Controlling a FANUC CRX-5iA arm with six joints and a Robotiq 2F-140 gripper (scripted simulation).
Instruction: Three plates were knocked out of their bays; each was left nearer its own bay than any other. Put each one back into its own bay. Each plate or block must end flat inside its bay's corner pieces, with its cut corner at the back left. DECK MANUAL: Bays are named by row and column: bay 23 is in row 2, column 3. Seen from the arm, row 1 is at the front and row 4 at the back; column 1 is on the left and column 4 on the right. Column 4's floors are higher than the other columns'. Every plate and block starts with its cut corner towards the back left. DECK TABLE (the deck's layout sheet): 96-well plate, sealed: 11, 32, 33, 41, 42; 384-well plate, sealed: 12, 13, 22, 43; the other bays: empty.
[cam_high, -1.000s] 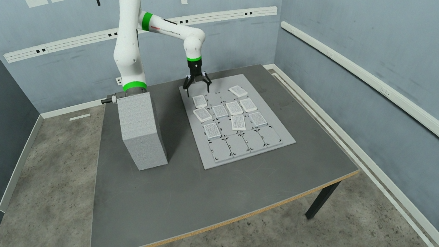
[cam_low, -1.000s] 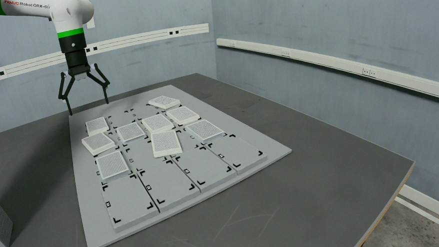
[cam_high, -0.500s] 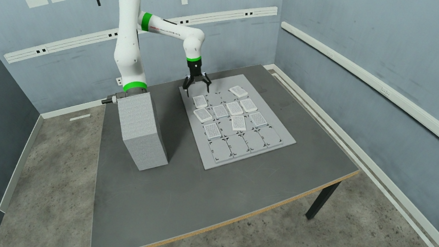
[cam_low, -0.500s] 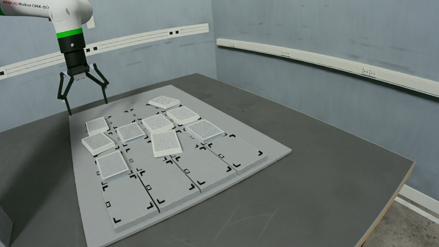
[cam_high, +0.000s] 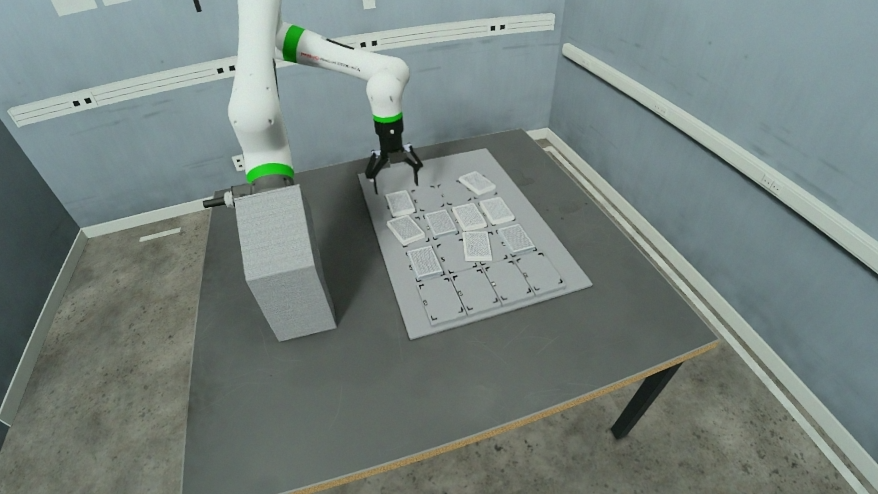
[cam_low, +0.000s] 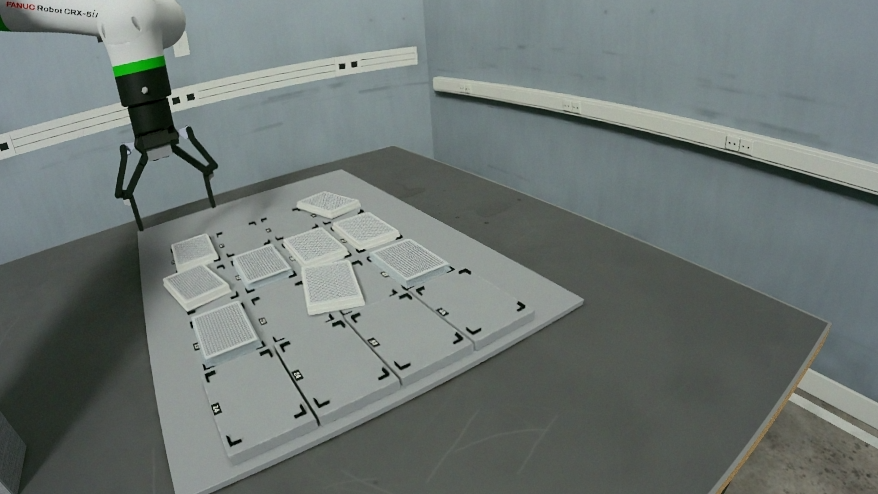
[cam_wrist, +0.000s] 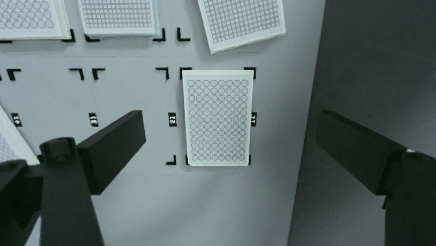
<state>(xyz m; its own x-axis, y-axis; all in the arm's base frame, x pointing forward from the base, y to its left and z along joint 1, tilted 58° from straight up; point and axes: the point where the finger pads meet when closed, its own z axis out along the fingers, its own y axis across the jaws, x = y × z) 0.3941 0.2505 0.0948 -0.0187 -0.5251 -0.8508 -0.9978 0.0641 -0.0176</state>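
My gripper (cam_high: 396, 186) (cam_low: 176, 216) (cam_wrist: 230, 126) is open and empty, high above bay 11. The plate in bay 11 (cam_high: 400, 203) (cam_low: 194, 250) (cam_wrist: 218, 120) lies between the fingers in the wrist view, well below them, inside its corner marks. The bay 12 plate (cam_high: 405, 229) (cam_low: 196, 286) (cam_wrist: 242, 22) lies turned and out of its corner marks. The bay 33 plate (cam_high: 477, 245) (cam_low: 332, 286) lies turned, close to the bay 32 plate. The bay 41 plate (cam_high: 477, 183) (cam_low: 328, 203) (cam_wrist: 11, 142) lies turned at the deck's far left; the wrist view shows only part of it.
Plates sit squarely in bay 22 (cam_high: 440, 222) (cam_low: 262, 264) (cam_wrist: 118, 15), bay 32 (cam_high: 469, 216) (cam_low: 314, 245), bay 42 (cam_high: 496, 210) (cam_low: 365, 229), bay 13 (cam_high: 424, 261) (cam_low: 225, 329) and bay 43 (cam_high: 516, 237) (cam_low: 410, 259). Column 4's raised floors hold no plates.
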